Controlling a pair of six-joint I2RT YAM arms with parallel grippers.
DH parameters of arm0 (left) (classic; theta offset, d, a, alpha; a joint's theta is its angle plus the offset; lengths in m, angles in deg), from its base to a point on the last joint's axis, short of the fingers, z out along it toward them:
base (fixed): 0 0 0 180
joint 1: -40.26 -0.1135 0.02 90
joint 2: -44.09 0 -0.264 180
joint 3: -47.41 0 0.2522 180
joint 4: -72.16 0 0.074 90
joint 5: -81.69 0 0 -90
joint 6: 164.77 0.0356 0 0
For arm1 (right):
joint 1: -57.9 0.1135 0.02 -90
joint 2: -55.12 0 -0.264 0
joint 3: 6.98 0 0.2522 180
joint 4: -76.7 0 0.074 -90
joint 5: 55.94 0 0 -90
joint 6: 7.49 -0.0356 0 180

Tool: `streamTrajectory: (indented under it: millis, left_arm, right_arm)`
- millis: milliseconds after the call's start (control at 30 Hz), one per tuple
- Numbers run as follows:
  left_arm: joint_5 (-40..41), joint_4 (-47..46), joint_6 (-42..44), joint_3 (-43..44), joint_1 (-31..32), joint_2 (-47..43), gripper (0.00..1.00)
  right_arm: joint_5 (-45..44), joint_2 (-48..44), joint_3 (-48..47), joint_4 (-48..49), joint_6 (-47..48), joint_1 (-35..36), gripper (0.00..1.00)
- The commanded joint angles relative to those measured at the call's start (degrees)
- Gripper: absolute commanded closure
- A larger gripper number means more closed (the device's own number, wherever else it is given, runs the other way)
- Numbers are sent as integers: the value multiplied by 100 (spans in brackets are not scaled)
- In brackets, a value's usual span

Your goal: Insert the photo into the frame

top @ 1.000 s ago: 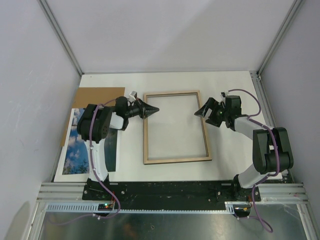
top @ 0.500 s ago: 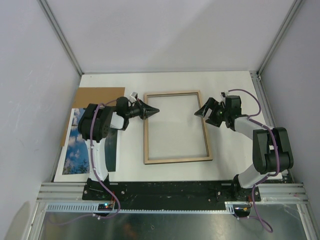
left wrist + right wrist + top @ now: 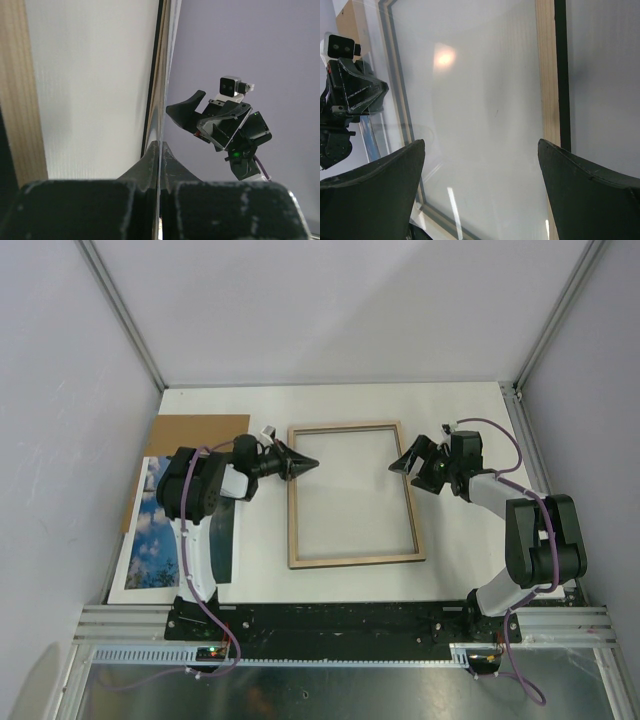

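Pale wood frame (image 3: 352, 560), blue-sky photo (image 3: 153, 540), brown board (image 3: 198, 430).

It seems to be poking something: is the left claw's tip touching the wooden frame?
Cannot tell. In the top view the shut left gripper overlaps the left rail of the frame, but its height is hidden. The left wrist view shows neither contact nor gap plainly.

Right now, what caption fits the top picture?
Shut left end effector and open right end effector flank the frame lying pale side up; photo waits far left.
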State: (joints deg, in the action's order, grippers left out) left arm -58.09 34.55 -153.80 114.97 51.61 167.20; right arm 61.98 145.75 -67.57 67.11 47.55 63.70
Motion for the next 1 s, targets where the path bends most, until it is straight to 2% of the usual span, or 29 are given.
streamTrajectory:
  millis: [0,567,967]
  left_arm:
    - [-162,98,213,155,67,56,100]
    - [-258,605,447,516,69,136,100]
    - [-195,1426,885,869,106,118,100]
  right_arm:
    - [36,-81,9,124,20,-8,1]
    - [13,-99,15,123,31,0,1]
    - [4,-123,17,102,35,-23,1]
